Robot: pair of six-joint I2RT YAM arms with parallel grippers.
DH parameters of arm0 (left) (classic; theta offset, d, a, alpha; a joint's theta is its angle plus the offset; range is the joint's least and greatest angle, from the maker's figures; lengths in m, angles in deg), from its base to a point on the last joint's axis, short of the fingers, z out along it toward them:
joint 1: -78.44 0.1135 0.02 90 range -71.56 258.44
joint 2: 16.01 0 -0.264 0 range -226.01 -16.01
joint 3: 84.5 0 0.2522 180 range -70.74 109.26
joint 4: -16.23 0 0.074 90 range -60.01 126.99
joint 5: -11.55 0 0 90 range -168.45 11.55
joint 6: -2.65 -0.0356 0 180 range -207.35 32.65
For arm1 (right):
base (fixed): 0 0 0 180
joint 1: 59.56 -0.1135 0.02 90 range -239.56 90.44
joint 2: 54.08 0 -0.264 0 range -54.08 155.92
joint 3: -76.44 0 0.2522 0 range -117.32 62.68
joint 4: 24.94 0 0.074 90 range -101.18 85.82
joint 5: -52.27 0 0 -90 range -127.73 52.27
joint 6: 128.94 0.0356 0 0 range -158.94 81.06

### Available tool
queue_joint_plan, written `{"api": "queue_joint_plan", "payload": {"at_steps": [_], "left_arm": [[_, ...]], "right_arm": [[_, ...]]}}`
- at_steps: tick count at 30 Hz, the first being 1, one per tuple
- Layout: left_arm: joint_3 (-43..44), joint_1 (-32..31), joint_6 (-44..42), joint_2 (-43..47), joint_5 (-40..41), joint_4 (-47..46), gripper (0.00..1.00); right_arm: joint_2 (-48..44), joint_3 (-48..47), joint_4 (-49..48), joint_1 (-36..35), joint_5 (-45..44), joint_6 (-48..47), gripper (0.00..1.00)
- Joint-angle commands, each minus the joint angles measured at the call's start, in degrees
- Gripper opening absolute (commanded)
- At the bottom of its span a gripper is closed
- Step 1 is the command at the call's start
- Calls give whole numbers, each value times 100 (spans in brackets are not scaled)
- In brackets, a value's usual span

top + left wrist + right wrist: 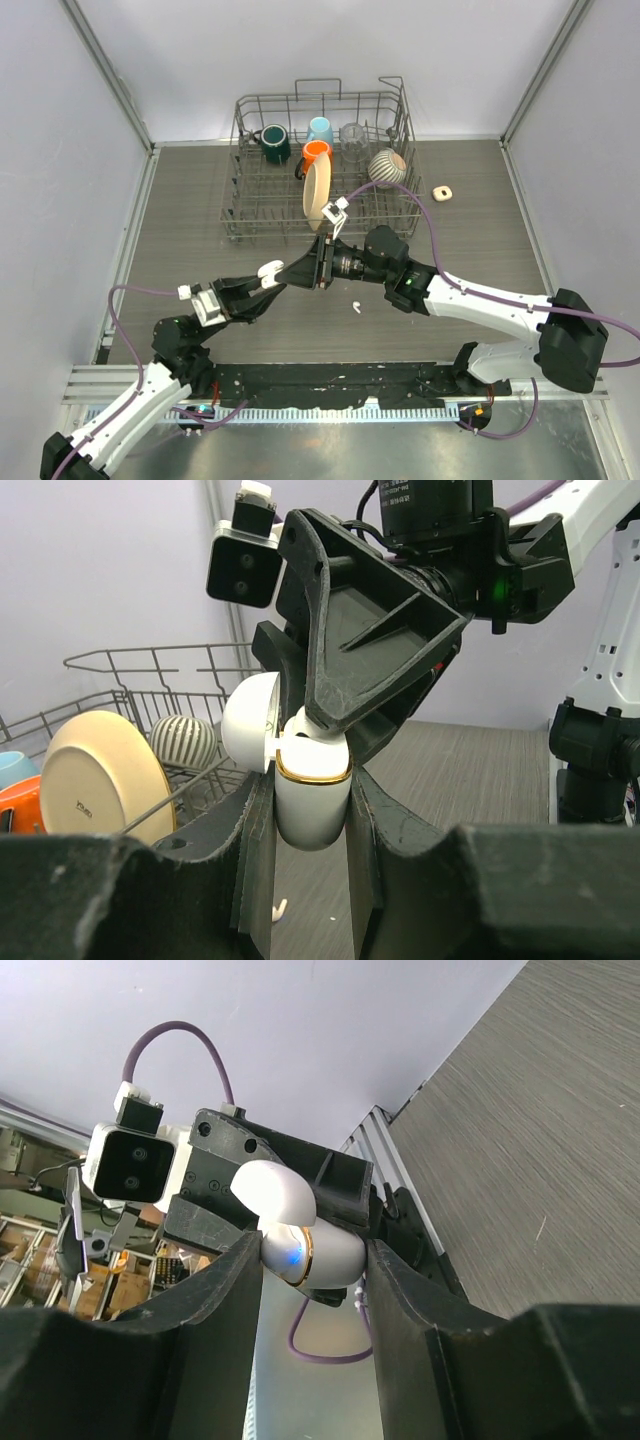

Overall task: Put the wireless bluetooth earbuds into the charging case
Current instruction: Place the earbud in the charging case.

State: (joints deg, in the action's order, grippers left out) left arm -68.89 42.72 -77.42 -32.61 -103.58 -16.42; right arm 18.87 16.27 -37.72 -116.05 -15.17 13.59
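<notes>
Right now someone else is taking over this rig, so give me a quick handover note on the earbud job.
Left gripper: shut on the charging case, lid open, held above the table.
Right gripper: fingers bracket the case's open end; whether it grips is unclear.
One earbud lies loose on the table; no other buds in view.
Done: case picked up and opened. Whether any bud is seated cannot be seen.
Left: seat the loose earbud and any others.
</notes>
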Motion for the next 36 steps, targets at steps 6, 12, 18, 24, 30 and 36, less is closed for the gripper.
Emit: {"api": "queue_joint_plan", "payload": {"at_steps": [6,12,18,24,30,36], "left_arm": [[-70,4,-44,-28,-1,-254,0],[-132,4,-44,104,16,-237,0],[-141,4,-79,201,25,-131,0],[-132,4,-123,350,60,1,0],[-114,4,-132,500,52,141,0],[-132,4,-141,579,69,194,0]], "right_arm": [[-272,-193,149,-46,-270,-436,52],[-676,-149,518,-38,-788,-727,77],[-1195,-96,931,-29,-1306,-1034,83],[-1993,334,1896,-20,-2965,-1175,84],[-1785,352,3855,-20,-4085,-1465,71],[-959,607,4386,-20,-4199,-991,62]]}}
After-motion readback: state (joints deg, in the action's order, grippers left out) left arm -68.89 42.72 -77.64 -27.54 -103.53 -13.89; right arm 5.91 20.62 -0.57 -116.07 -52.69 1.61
